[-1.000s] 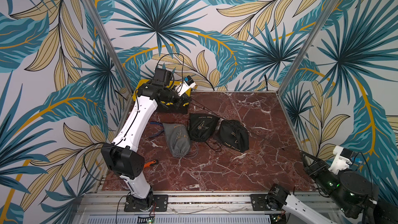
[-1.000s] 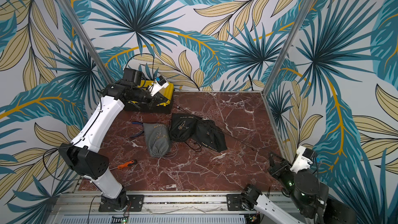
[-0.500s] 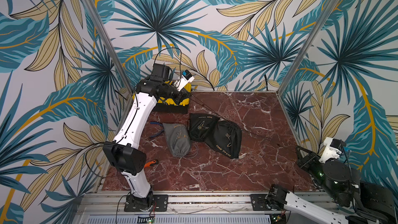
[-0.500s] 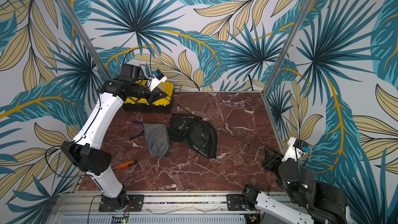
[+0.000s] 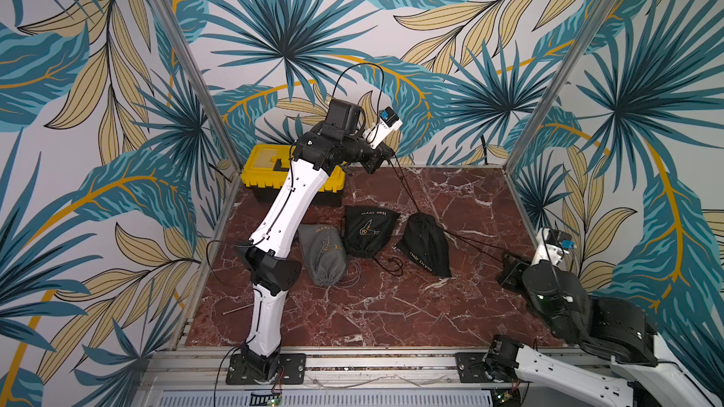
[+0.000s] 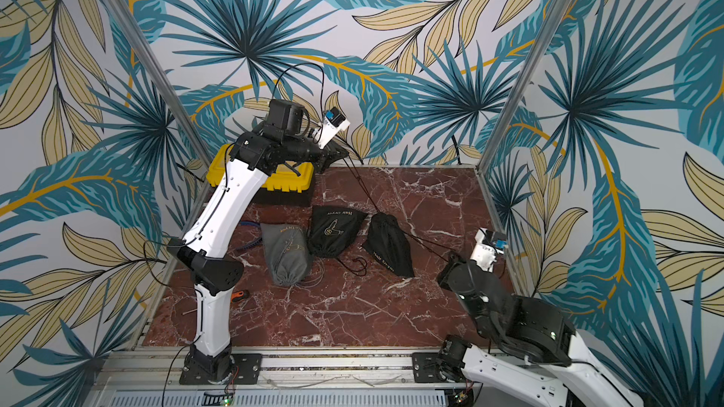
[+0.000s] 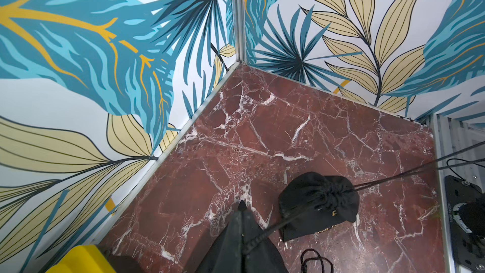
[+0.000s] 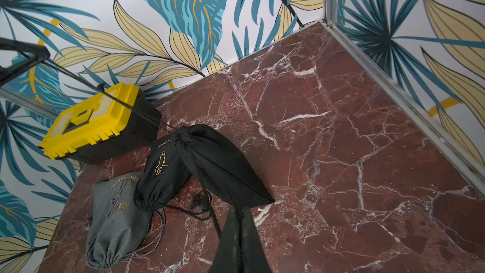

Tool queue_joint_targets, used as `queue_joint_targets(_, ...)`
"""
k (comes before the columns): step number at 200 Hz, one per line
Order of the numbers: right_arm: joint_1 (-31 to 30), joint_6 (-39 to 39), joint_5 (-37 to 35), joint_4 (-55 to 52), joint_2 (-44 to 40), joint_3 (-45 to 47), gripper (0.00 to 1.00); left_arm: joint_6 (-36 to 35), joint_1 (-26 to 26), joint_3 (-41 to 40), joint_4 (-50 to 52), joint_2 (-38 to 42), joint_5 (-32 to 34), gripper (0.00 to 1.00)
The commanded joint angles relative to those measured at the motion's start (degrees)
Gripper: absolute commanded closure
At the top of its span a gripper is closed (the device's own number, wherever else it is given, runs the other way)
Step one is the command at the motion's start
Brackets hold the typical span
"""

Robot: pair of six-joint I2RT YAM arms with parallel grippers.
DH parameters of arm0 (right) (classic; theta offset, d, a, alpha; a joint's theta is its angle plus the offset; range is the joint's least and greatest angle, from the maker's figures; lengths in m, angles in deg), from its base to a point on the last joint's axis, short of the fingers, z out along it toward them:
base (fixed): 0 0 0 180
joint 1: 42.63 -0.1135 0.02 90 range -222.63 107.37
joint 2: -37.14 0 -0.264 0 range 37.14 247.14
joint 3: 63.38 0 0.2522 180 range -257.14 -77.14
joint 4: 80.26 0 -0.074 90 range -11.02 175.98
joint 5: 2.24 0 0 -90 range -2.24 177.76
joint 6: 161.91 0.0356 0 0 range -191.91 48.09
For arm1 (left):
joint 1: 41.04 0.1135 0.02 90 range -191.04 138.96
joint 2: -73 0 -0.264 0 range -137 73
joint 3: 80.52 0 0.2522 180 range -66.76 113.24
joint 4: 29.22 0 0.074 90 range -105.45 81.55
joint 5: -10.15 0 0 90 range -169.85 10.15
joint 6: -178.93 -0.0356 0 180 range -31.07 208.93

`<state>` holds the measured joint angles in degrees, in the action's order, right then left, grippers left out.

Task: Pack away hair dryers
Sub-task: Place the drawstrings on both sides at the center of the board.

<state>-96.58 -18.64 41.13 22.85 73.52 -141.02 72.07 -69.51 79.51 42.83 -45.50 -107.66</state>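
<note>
Three drawstring pouches lie in a row across the middle of the marble table (image 5: 391, 315), all drawn shut and bulging. The hair dryers themselves are hidden (only the gold "Hair Dryer" print on the cloth names them).

The grey pouch (image 5: 323, 252) is nearest the left edge, with its gathered mouth toward the front edge. Just beside it sits the logo pouch (image 5: 366, 232), black with a gold emblem, its slack cord curled on the marble.

The third, the plain black pouch (image 5: 425, 246), has its puckered neck turned toward the back edge. Two lines run taut from that neck.

The left gripper (image 5: 382, 156) hangs above the back edge, beside the yellow-lidded toolbox (image 5: 266, 166) in the back left corner. Its fingers are pressed together on a drawstring (image 5: 405, 185) that slopes down to the neck.

The right gripper (image 8: 237, 212) hangs in the air near the right edge. Its fingers are likewise pinched shut on the other drawstring (image 5: 470, 242), which slopes up from the neck.

In a top view, an orange-handled screwdriver (image 6: 239, 295) shows near the left edge, partly behind the left arm.
</note>
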Motion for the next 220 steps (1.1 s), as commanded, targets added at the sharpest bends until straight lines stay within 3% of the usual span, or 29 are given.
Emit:
queue_joint_targets(1, 0.33, -2.38, 3.48, 7.52, 4.88, 2.77, 1.0, 2.64, -0.44, -1.23, -1.81, 2.85, 0.36, 1.0)
queue_joint_targets(82, 7.46, -2.22, 22.38, 33.5, 23.18, 16.14, 1.0, 4.55, -0.36, -30.82, -1.83, 8.29, -1.51, 1.0)
queue_joint_targets(148, 15.13, -4.76, 27.23, 41.28, 35.53, 18.19, 1.0, 4.58, -0.57, -35.45, -1.93, 2.6, -3.76, 1.0)
queue_joint_targets(156, 15.89, -5.44, 27.37, 41.53, 36.73, 18.02, 1.0, 4.26, -0.54, -35.4, -1.88, 2.27, -3.26, 0.9)
queue_joint_targets(169, 16.91, -6.18, 27.1, 41.21, 38.24, 17.41, 0.95, 3.88, -0.54, -35.91, -1.89, 2.24, -2.32, 0.63)
queue_joint_targets(200, 18.11, -8.22, 27.25, 40.09, 39.66, 16.88, 0.54, 3.05, -0.54, -38.59, -1.94, 4.7, -3.08, 0.16)
queue_joint_targets(220, 18.54, -9.98, 27.58, 38.24, 39.73, 16.01, 0.3, 2.62, -0.57, -40.58, -1.91, 7.83, -3.05, 0.01)
